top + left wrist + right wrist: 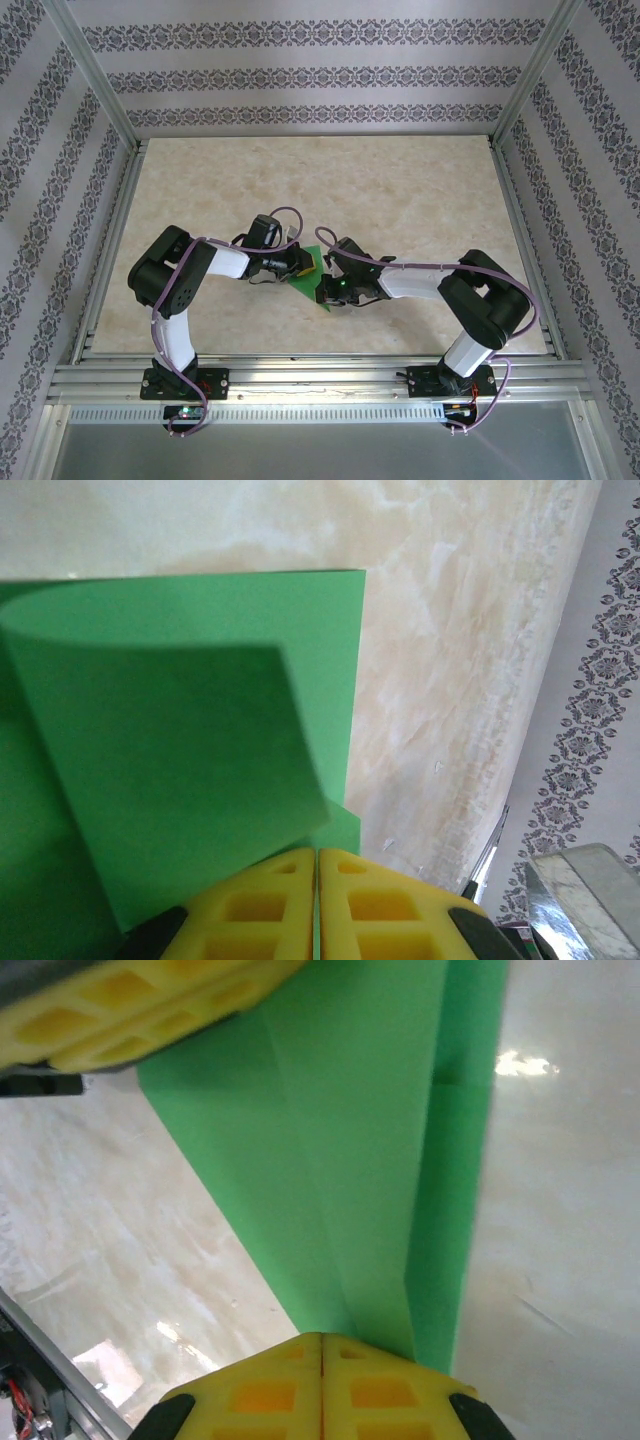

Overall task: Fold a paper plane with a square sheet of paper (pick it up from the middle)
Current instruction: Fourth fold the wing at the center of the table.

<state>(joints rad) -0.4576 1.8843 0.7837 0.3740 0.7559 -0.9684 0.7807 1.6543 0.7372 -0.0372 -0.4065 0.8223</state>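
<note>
Green paper [312,275], pressed down by left end effector [318,865] and right end effector [322,1348]; open tabletop [420,200] around

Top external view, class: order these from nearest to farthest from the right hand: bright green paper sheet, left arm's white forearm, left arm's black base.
1. bright green paper sheet: centre, under right hand
2. white forearm: left
3. black base: near-left edge
</note>
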